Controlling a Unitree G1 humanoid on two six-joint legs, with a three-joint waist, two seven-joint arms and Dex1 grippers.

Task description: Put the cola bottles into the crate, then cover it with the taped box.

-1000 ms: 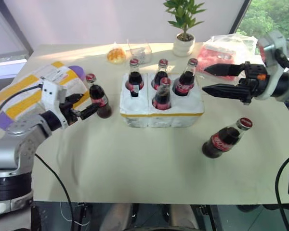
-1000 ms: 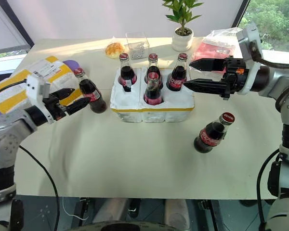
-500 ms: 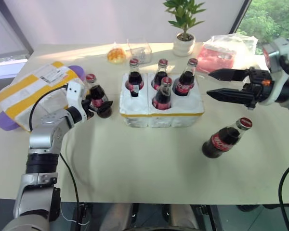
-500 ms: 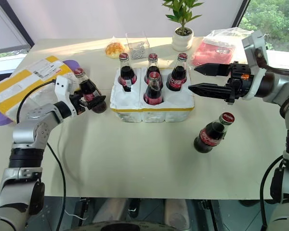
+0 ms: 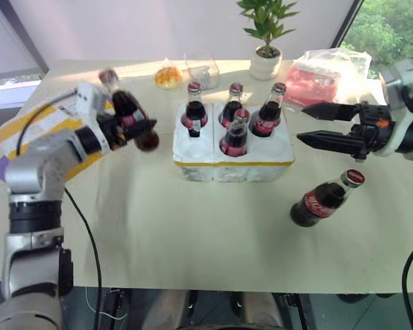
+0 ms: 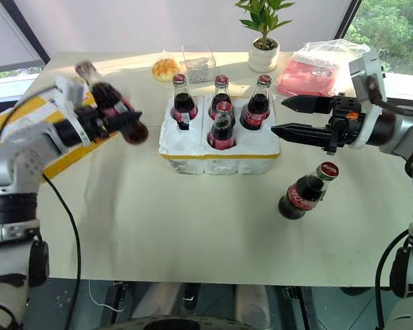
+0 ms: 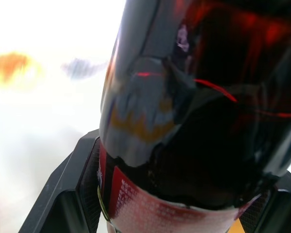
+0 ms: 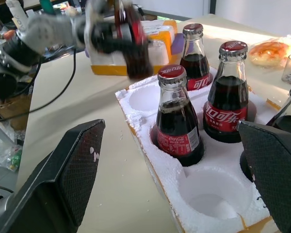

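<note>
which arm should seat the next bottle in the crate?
Left. Its gripper already holds a cola bottle lifted beside the crate; the right gripper hangs open and empty.

cola bottles: six
crate: one
taped box: one
potted plant: one

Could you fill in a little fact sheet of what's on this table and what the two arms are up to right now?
Crate: white foam crate, yellow band, four cola bottles standing in its holes, two front holes empty
Left gripper: left gripper clamps a cola bottle, held tilted in the air left of the crate
Right gripper: right gripper open, hovering right of the crate, holding nothing
Loose bottle: one bottle on the table, upright, right of the crate
Taped box: taped box at the far left, behind the left arm
Also there: potted plant, red bag
</note>
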